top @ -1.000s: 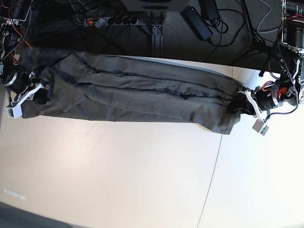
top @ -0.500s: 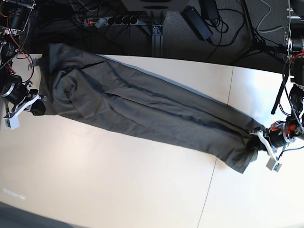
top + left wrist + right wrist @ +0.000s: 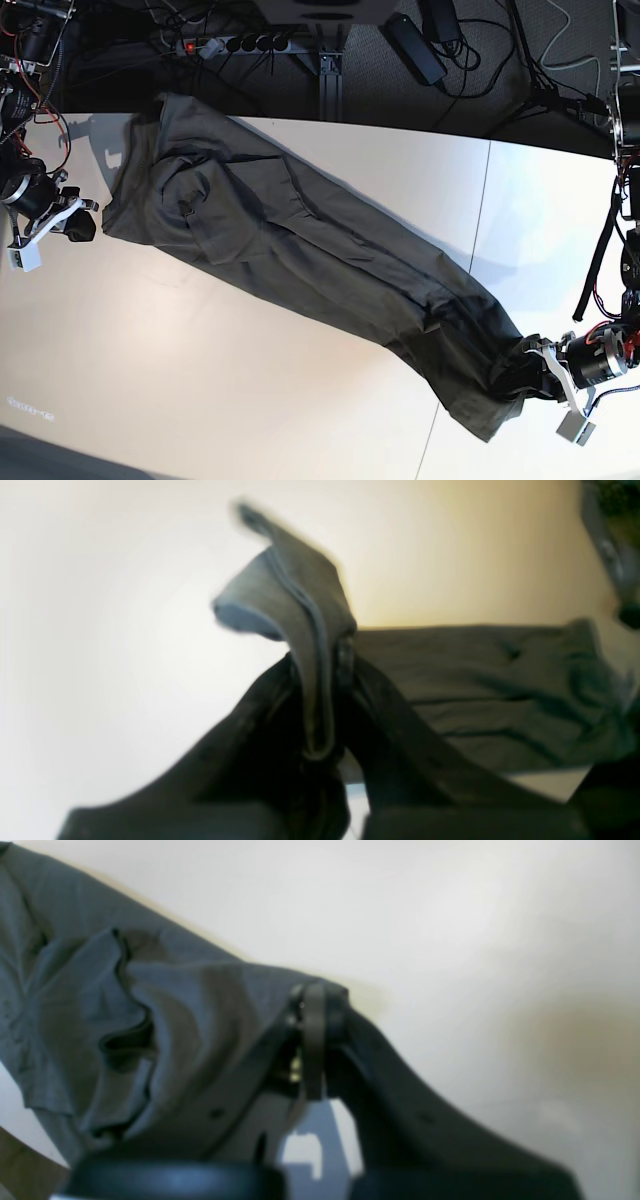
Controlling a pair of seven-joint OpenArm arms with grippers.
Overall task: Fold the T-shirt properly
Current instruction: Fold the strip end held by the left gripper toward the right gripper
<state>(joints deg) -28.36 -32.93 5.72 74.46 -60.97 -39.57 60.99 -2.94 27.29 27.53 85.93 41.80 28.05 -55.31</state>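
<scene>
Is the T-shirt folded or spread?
Folded lengthwise: the T-shirt forms a layered band stretched diagonally across the table to the left gripper.

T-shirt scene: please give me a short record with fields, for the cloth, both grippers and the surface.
cloth: one dark grey-olive T-shirt, folded into a long band
lie of cloth: stretched diagonally across the table, from far side near the right arm to near side by the left arm
left gripper: shut on the T-shirt end, fabric pinched between its fingers
right gripper: shut and empty, near the opposite end of the T-shirt
behind table: power strip and cables on dark floor
</scene>
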